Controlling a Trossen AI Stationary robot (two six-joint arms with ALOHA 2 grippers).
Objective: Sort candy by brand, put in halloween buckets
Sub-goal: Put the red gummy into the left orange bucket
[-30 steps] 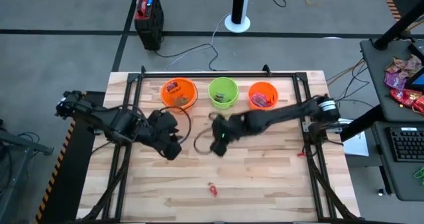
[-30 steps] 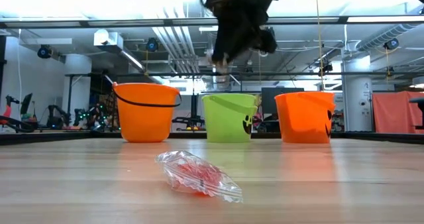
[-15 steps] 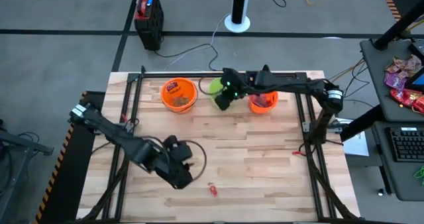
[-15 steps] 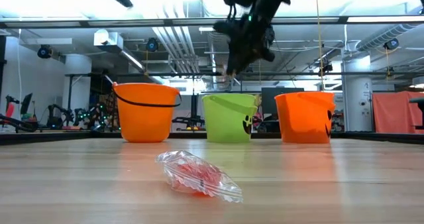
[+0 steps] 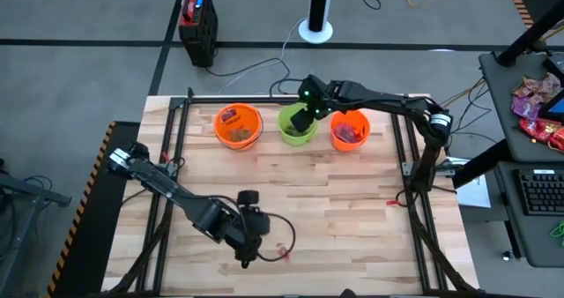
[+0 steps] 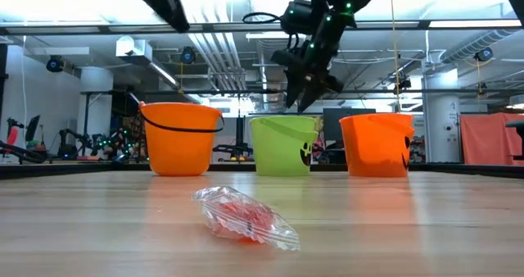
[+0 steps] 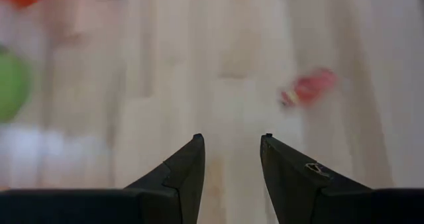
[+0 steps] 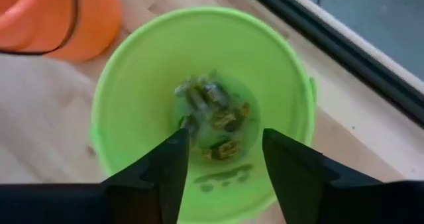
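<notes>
Drop over lime green bucket (image 5: 287, 115) judged done or as good as: right gripper (image 5: 300, 122) hung above its mouth at 12 o'clock on the table, fingers spread, nothing seen between them in the wrist view. Saw green-and-brown pieces (image 8: 212, 111) lying on the bucket floor. Flanked by two orange buckets, left orange bucket (image 5: 221, 120) at 11 and right orange bucket (image 5: 363, 120) at 1, both with packets inside. Judged the live step as the pick at 6 o'clock: left gripper (image 5: 250, 247) well above the boards, fingers spread and empty, red packet (image 5: 284, 252) just beside it at its 3 o'clock, not touching. For a clean grab, best to shift toward 3 until the packet sat centred between the fingers, then descend plumb to the wood and close across the narrow side. Looked like crinkly clear wrap with red filling, so likely to skate or crumple; slow close advised, no sideways push. Then lift clear and carry to whichever orange bucket held matching red; could not tell which from here. Noted small red speck (image 5: 398, 204) near the 3 o'clock edge, too small to identify.
</notes>
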